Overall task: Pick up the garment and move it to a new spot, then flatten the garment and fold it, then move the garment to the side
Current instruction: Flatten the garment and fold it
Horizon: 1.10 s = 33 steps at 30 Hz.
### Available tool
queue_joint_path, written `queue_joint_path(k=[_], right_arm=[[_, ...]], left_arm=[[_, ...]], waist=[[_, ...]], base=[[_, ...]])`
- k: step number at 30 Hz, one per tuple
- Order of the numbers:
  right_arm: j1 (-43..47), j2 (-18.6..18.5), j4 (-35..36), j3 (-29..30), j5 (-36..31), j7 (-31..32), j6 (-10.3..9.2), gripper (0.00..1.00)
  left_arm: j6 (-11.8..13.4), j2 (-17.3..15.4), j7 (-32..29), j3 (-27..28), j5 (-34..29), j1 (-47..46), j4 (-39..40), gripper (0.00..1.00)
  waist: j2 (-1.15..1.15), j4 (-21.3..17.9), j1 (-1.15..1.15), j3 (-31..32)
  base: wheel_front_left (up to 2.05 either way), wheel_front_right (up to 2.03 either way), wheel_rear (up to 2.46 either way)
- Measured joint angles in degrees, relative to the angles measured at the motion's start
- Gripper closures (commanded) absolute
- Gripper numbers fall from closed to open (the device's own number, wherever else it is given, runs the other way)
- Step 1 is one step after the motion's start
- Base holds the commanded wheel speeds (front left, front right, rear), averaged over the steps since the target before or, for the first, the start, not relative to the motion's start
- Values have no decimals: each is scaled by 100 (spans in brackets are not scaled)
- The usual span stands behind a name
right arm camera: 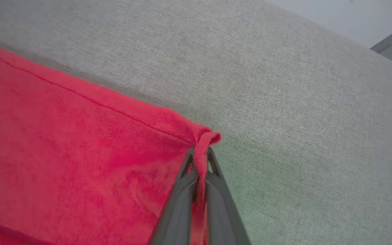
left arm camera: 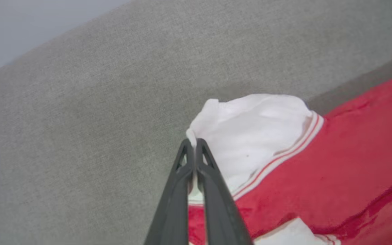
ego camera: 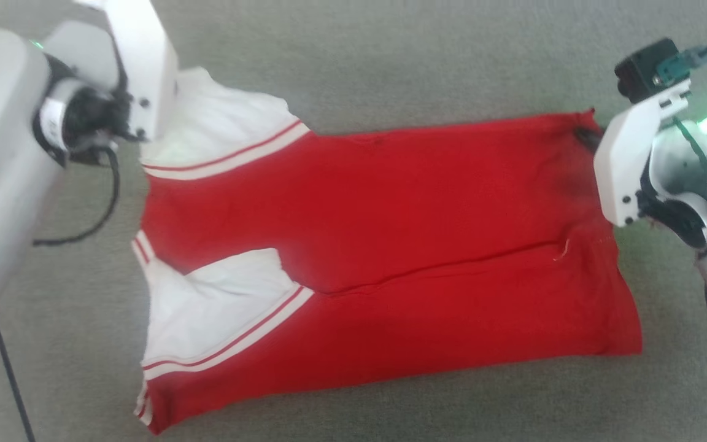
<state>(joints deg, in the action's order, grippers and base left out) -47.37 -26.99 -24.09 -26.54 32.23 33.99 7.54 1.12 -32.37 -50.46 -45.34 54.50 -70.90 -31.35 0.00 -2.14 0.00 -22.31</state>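
— Tell me, what is being held?
— The left gripper point(left arm camera: 194, 144) is pinching the edge of a white sleeve point(left arm camera: 250, 136) between its closed fingers point(left arm camera: 213, 190). The right gripper point(right arm camera: 201, 153) is squeezing a red hem corner point(right arm camera: 208, 137) the same way.
— And where is the garment lying?
— The garment point(ego camera: 390, 215) is lying spread on the grey fabric surface point(ego camera: 390, 55), sleeves toward the robot's left, stretching between both grippers.

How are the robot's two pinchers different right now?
The left gripper pinches the garment's white sleeve; the right gripper pinches its red hem corner. The left gripper sits near striped trim; the right gripper has plain red cloth around it. Both are shut on the garment.
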Motion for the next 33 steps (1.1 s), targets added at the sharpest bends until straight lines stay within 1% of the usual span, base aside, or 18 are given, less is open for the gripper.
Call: queue_joint_path(k=[5, 10, 14, 19, 22, 25, 30, 31, 32, 33], right_arm=[[448, -156, 379, 235, 4, 229, 0, 100], [1038, -307, 907, 530, 3, 576, 0, 100], [1571, -434, 1343, 799, 0, 893, 0, 100], [2270, -531, 1762, 1106, -3, 1241, 0, 100], [2620, -519, 1908, 1218, -7, 1371, 0, 100], [2856, -442, 1953, 1316, -63, 1422, 0, 100], [2973, -257, 1826, 1327, -216, 1399, 0, 100], [2972, -218, 1805, 1312, -249, 1393, 0, 96], [2972, -192, 1775, 1302, -275, 1389, 0, 77], [2971, -167, 1752, 1284, -303, 1356, 0, 17]], left_arm=[[291, -214, -247, -88, 31, 394, 846, 100], [651, -543, -427, -108, 174, 936, 1807, 100], [988, -850, -598, -149, 278, 1468, 2544, 100], [1321, -1127, -653, -201, 401, 2093, 3197, 100], [1427, -1215, -639, -252, 531, 2442, 3374, 100], [1460, -1213, -565, -291, 625, 2749, 3384, 100], [1393, -1069, -325, -358, 723, 3103, 3063, 100], [1362, -1032, -267, -358, 755, 3150, 2974, 100], [1319, -996, -176, -350, 770, 3189, 2876, 100], [1313, -950, -115, -345, 814, 3215, 2781, 92]], waist=[[0, 217, 0, 269], [0, 401, 0, 504], [0, 513, 0, 627], [0, 589, 0, 722], [0, 600, 0, 771], [0, 595, 0, 810], [0, 564, 0, 887], [0, 553, 0, 905], [0, 547, 0, 923], [0, 545, 0, 945]], base=[[0, 0, 0], [0, 0, 0], [0, 0, 0], [0, 0, 0], [0, 0, 0], [0, 0, 0], [0, 0, 0], [0, 0, 0], [0, 0, 0], [0, 0, 0]])
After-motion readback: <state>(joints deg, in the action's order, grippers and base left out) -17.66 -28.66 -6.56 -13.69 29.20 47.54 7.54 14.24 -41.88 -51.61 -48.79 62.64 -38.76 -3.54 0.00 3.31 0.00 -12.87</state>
